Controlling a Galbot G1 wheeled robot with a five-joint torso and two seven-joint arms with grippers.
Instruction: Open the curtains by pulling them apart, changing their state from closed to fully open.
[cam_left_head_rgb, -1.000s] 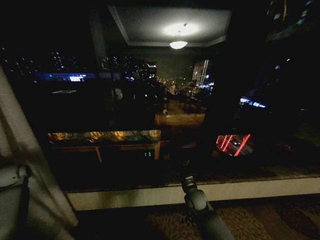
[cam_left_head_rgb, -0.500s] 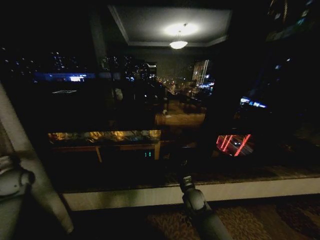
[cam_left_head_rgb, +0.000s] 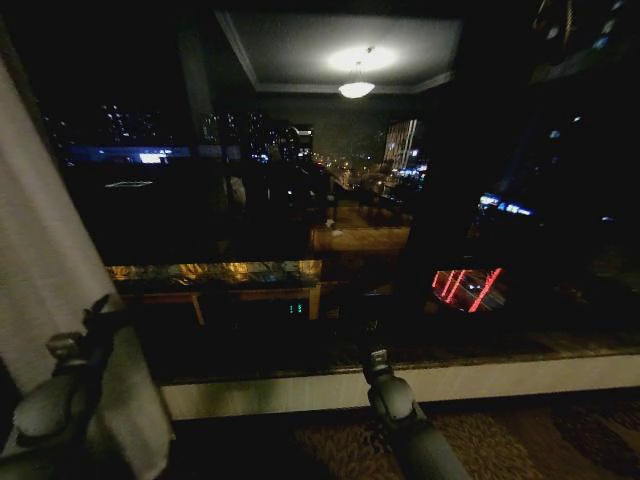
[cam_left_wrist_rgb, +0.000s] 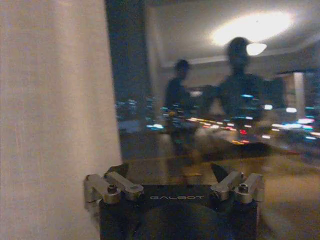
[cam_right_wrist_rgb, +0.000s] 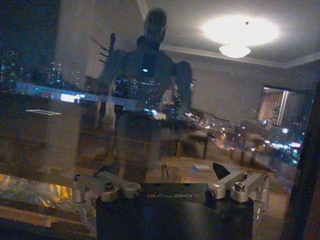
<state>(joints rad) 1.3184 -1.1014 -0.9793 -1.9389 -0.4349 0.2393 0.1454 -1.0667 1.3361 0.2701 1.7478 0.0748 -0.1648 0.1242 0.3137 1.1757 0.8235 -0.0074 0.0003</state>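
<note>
One sheer off-white curtain (cam_left_head_rgb: 50, 230) hangs at the left edge of the head view, gathered clear of the dark window glass (cam_left_head_rgb: 300, 200). My left gripper (cam_left_head_rgb: 82, 325) is raised low at the left, right in front of that panel's inner edge. In the left wrist view the left gripper (cam_left_wrist_rgb: 170, 172) is open with nothing between its fingers, and the curtain (cam_left_wrist_rgb: 50, 100) hangs beside one finger. My right gripper (cam_left_head_rgb: 375, 352) points at the glass from bottom centre. It is open (cam_right_wrist_rgb: 165, 172) and faces only reflections.
A pale window sill (cam_left_head_rgb: 450, 380) runs across below the glass, with patterned carpet (cam_left_head_rgb: 500, 440) in front of it. The glass mirrors a ceiling lamp (cam_left_head_rgb: 357, 88), and city lights show through it. The right side of the window is dark.
My left arm has come to the right, bringing its gripper into sight. The curtain's edge now lies further right and higher. The right arm has hardly moved.
</note>
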